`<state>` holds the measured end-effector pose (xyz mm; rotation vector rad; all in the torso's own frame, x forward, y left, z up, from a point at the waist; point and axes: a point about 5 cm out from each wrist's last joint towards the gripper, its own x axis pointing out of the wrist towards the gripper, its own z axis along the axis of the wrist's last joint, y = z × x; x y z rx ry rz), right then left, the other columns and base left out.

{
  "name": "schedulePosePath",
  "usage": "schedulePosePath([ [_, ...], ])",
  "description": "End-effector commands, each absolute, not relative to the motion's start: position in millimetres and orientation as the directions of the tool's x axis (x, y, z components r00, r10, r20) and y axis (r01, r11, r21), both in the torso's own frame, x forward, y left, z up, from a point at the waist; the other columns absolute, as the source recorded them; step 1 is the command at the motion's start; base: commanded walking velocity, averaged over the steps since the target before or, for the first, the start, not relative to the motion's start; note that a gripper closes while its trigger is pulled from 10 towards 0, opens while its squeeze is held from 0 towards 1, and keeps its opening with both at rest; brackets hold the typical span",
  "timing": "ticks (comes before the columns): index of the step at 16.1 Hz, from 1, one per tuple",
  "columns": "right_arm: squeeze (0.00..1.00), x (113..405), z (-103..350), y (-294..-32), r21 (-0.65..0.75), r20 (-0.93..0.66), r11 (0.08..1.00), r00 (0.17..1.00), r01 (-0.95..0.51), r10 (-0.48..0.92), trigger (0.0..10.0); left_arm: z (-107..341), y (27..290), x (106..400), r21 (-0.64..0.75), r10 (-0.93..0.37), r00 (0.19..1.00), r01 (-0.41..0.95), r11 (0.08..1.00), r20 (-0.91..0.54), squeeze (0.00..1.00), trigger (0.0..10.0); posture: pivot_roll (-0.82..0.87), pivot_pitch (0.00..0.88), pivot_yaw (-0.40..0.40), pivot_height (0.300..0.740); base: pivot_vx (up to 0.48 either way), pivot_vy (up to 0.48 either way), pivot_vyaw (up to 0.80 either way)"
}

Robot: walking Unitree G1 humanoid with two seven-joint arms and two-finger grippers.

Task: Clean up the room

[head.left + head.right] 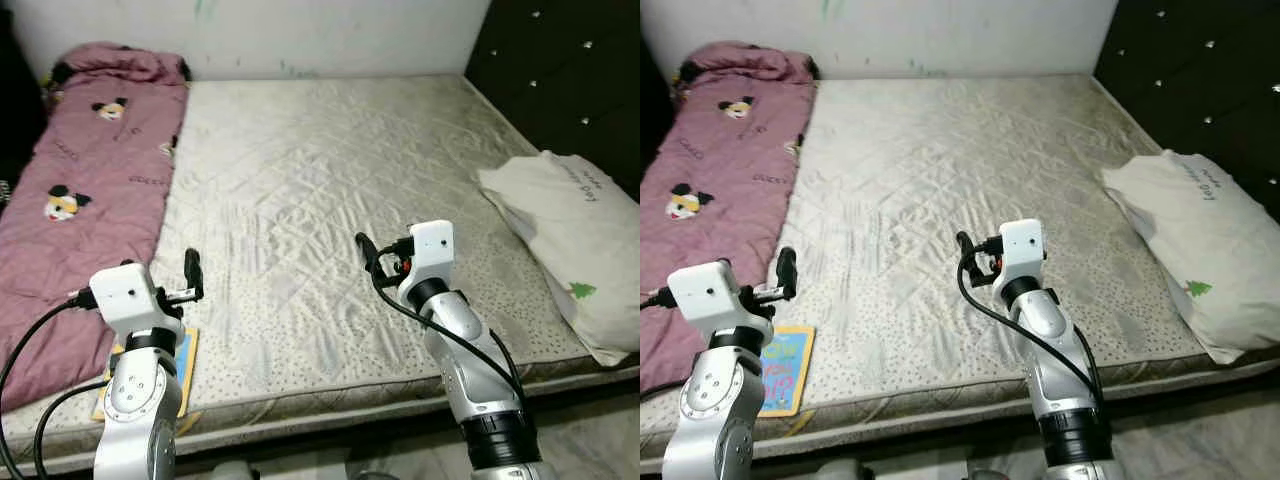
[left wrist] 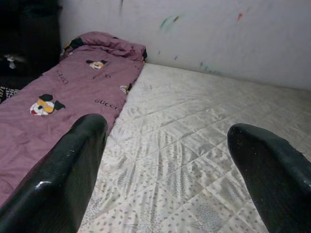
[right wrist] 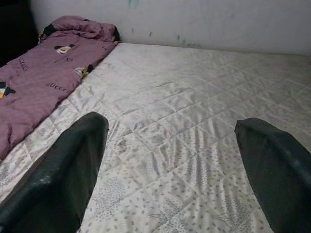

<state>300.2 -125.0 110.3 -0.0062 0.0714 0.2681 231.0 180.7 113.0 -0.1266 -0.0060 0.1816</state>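
Note:
A pink blanket with cartoon mouse prints lies along the left side of the bed, bunched up at its far end. On the right side rests a white pillow. A colourful book lies at the near left edge of the mattress. My left gripper hovers open high above the bed, beside the blanket's edge. Over the near middle of the mattress my right gripper is held open. Nothing is between the fingers of either gripper.
A black tufted headboard stands at the right. A marked white wall runs along the far side. The floor shows below the near edge of the bed at the right.

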Motion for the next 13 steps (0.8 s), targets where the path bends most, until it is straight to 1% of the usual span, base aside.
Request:
schedulePosePath([
  [1,0.00,300.0,110.0,-129.3,0.003,-0.074,0.968,0.965,-0.251,0.251,10.0,111.7,178.5,231.0,-0.136,0.171,0.985,-0.172,0.976,-0.019,0.00,10.0,-0.03,0.000,-0.017,0.740,0.000,0.476,0.00],
  [13,0.00,302.0,109.4,-129.1,-0.001,-0.089,0.967,0.963,-0.255,0.254,10.0,113.3,176.7,233.3,-0.133,0.163,0.986,-0.164,0.977,-0.017,0.00,10.0,-0.03,0.004,-0.021,0.740,0.000,0.476,0.00],
])
